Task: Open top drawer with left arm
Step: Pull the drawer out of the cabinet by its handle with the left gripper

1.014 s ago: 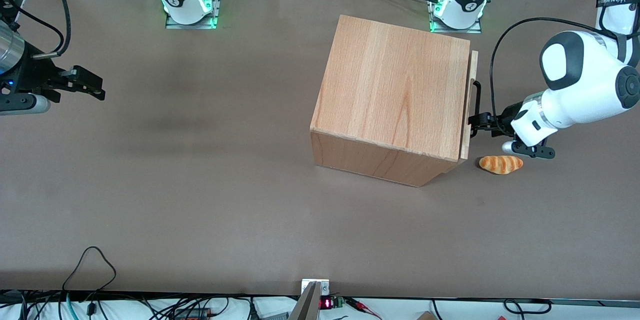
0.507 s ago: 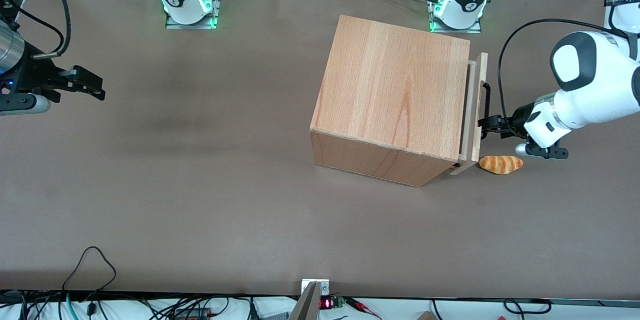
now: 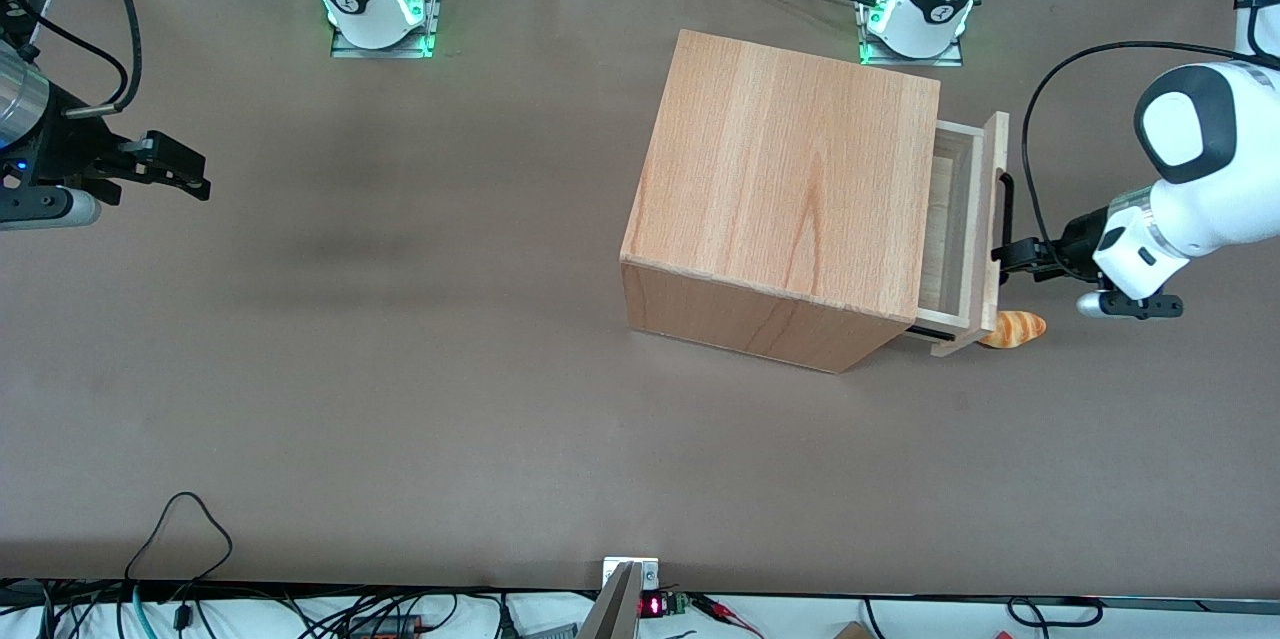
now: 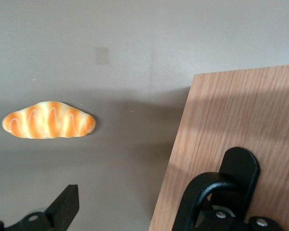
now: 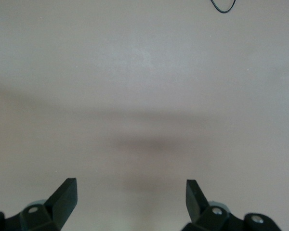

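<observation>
The big light-wood cabinet (image 3: 790, 189) stands toward the working arm's end of the table. Its top drawer (image 3: 958, 219) is pulled partly out, so the pale inside shows between cabinet and front panel (image 3: 993, 219). On that panel is a black handle (image 3: 1006, 204). The left arm's gripper (image 3: 1003, 257) is at the handle, open, with one finger hooked through it and the other finger free over the table. In the left wrist view the wooden panel (image 4: 241, 120), the black handle (image 4: 233, 180) and the gripper (image 4: 132, 204) show close up.
A small orange-striped bread roll (image 3: 1018, 327) (image 4: 49, 120) lies on the brown table (image 3: 400, 369) in front of the drawer, partly under the panel's lower corner. The left arm's white elbow (image 3: 1195, 159) hangs above the table edge.
The drawer has slid out of the cabinet, from nearly closed to partly open. The left gripper and arm moved away from the cabinet with the handle. The panel now covers part of the roll.
</observation>
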Robot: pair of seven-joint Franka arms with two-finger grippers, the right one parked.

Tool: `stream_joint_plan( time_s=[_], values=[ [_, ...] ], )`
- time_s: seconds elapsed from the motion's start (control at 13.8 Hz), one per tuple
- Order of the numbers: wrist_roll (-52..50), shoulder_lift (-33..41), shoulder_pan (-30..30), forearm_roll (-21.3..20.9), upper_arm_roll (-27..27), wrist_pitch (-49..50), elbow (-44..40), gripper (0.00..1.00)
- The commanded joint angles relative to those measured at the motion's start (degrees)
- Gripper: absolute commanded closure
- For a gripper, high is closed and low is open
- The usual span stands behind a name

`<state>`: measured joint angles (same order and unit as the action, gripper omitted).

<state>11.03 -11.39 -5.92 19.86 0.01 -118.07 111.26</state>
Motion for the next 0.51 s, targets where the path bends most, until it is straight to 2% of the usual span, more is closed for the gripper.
stream_joint_plan(
  time_s=[0.0, 0.29, 0.43],
  values=[
    [1.18, -0.03, -2.34, 0.80, 0.16, -1.64, 0.80, 0.00],
    [1.36, -0.65, -4.10, 0.45, 1.66, -1.82, 0.54, 0.00],
    [1.27, -0.73, -4.72, -2.36, 1.75, -1.82, 0.28, 0.00]
  ],
)
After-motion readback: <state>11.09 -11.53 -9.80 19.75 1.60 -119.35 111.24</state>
